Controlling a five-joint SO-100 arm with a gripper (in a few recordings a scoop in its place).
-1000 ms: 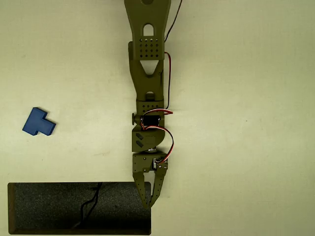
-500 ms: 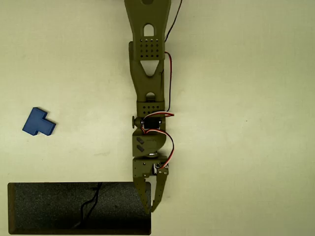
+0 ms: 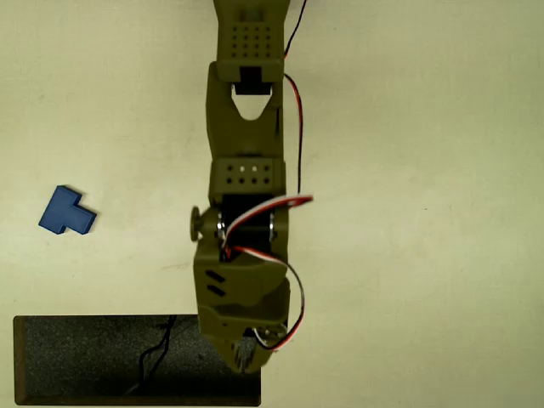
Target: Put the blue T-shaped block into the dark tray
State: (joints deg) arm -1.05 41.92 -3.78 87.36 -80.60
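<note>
Olive-green gripper [image 3: 245, 361] over the dark speckled tray's [image 3: 85, 357] right end; opening cannot be told; small bright-blue T-shaped block [image 3: 65, 212] well apart.

T-shaped block [image 3: 66, 212] up-left of tray [image 3: 85, 361]; gripper [image 3: 246, 361] seemingly over tray's right end.

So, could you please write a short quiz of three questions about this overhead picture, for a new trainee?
1. True or false: the blue T-shaped block already lies inside the dark tray.
2. Multiple choice: in the overhead view, where is the block relative to the tray? A) above its left part, on the table B) to its right C) on its rim
3. Short answer: which part of the tray does the arm overlap in the overhead view?

Key:
1. False. It lies on the light table, apart from the tray.
2. A
3. Its right end; the gripper points downward there, and its jaws cannot be judged.
</note>
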